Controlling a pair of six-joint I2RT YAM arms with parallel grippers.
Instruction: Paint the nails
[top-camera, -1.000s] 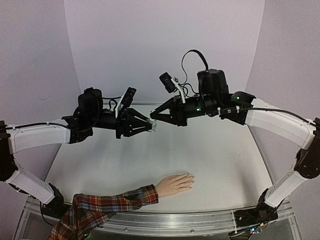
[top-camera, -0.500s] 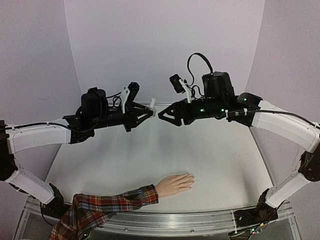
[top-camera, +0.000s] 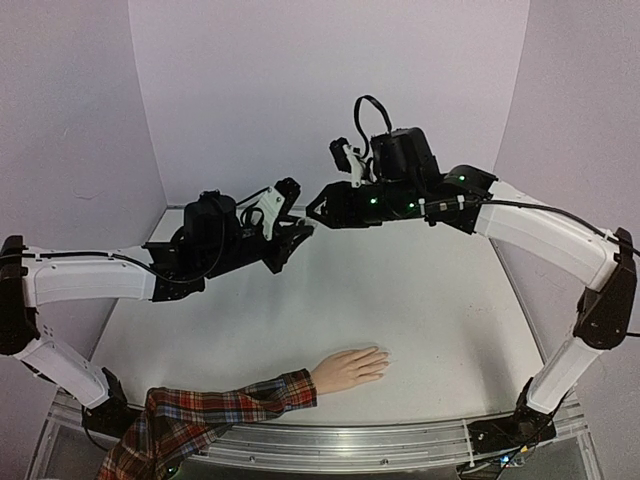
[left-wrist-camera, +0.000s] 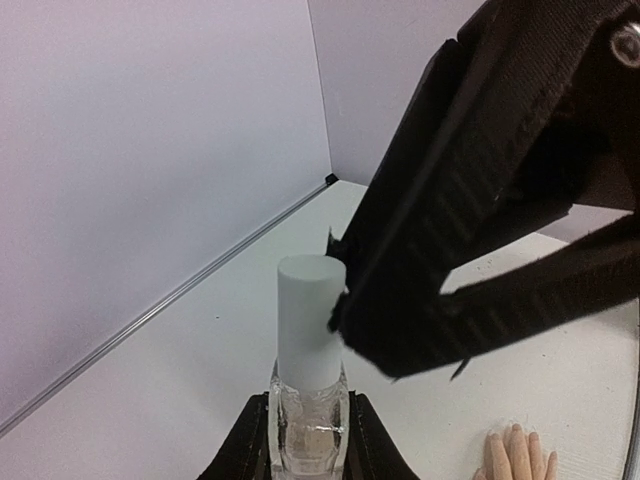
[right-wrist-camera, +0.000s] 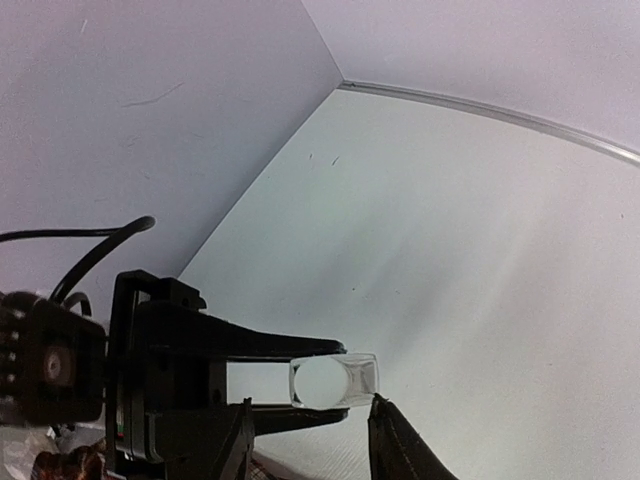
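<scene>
Top view: at six o'clock the nails (top-camera: 383, 362) on the smooth peach mannequin hand (top-camera: 350, 368) look unpainted, so all painting remains. Left wrist: my left gripper (left-wrist-camera: 308, 440) clamps the clear glass bottle (left-wrist-camera: 308, 405), its matte white cylindrical cap (left-wrist-camera: 309, 320) on. Right wrist: the right gripper (right-wrist-camera: 310, 425) straddles that cap; whether it pinches, I cannot tell

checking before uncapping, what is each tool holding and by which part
Left tool grips the clear bottle by its glass body, below the white cap. Right tool holds nothing: jaws open around the cap.
</scene>
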